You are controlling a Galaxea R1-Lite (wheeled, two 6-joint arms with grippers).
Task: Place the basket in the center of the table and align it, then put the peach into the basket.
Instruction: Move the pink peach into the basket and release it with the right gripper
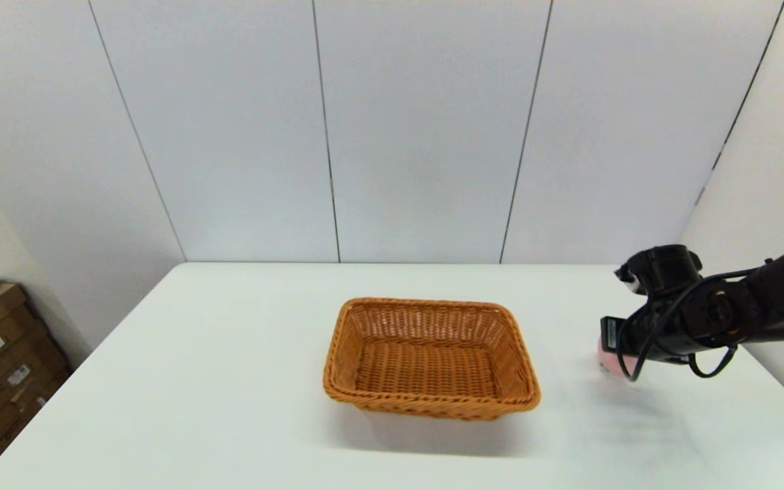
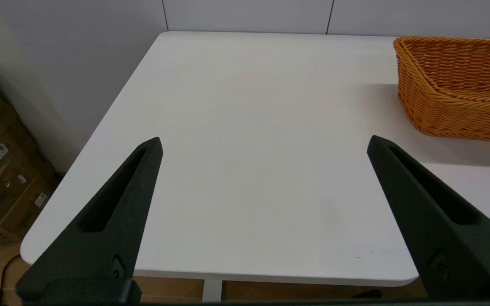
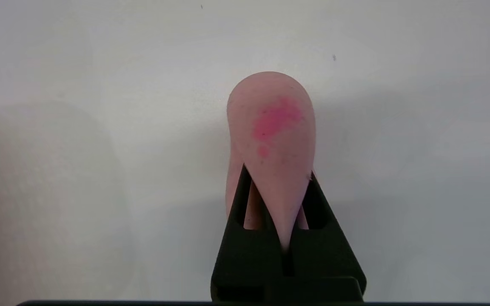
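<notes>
My right gripper (image 3: 277, 178) pinches the soft, pink-blushed peach (image 3: 272, 131) near the table's (image 1: 229, 381) right edge; woven wicker basket (image 1: 431, 357) mid-table; left gripper (image 2: 264, 144) gapes wide.

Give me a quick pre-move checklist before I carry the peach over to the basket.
1. Grip on the peach: ok. The right gripper has its fingers pinched on it, squeezing it narrow.
2. Peach lifted off the table: cannot tell; the head view mostly hides it behind the wrist.
3. Basket position: ok, it sits near the table's middle, sides roughly square to the edges.
4. Basket interior: ok, empty and open-topped.
5. Path from peach to basket: ok, only bare tabletop lies between them.
6. Left gripper: ok, open, well above the table's near left side, apart from the basket.
</notes>
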